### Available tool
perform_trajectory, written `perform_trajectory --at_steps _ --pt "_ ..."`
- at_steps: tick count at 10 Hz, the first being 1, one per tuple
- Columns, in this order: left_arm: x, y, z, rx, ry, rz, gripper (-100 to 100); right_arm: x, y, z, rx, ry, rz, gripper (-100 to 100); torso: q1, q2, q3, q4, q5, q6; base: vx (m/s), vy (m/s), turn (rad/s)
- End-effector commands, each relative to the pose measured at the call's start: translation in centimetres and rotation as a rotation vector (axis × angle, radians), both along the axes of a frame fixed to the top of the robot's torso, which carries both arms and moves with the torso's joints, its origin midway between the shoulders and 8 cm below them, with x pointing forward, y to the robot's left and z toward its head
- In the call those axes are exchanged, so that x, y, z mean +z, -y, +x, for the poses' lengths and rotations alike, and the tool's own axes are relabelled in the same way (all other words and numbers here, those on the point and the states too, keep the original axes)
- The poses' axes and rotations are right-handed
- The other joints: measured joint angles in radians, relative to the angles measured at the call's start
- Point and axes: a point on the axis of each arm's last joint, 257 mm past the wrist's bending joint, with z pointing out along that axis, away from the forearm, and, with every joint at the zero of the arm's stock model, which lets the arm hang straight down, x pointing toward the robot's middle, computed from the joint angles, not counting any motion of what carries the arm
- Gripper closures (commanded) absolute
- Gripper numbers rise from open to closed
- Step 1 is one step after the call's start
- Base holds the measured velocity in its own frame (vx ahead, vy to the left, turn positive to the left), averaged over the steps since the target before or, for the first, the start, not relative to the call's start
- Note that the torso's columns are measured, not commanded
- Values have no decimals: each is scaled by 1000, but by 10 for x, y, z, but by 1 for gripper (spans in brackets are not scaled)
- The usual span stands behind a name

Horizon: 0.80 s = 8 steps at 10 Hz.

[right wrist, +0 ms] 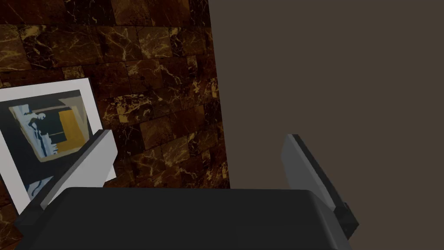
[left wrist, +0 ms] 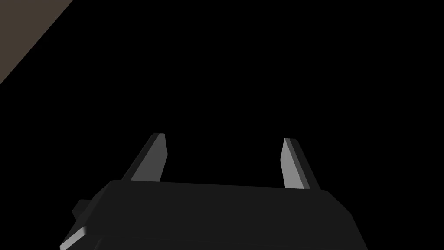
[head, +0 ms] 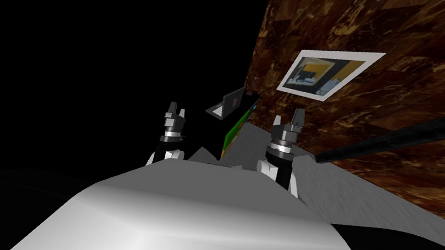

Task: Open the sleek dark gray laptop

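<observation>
Fingers of left gripper (left wrist: 223, 138) and right gripper (right wrist: 199, 136) both stand wide apart, empty, with the dark laptop (head: 231, 101) ahead at twelve o'clock, between the two.

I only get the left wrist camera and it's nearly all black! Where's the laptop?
Observer: The head camera shows the laptop up ahead, farther off than the left tool and the right tool, roughly between them and touching neither.
Operator: Is it open already?
Observer: Its lid looks partly raised, but it's small in the head view, so I can't be sure.
Operator: What's my other hand looking at?
Observer: The right tool is open and faces a brown marbled wall with a framed picture on it.
</observation>
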Motion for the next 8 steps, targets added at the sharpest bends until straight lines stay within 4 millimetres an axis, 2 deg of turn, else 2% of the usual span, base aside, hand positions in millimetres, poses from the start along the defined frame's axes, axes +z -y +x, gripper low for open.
perform_trajectory --at_steps 1,8 --pt "0 0 0 0 0 0 0 0 0 0 0 0 0 0 0 40 -82 41 0 0 0 0 0" --pt "0 0 0 0 0 0 0 0 0 0 0 0 0 0 0 544 -1087 544 0 0 0 0 0"
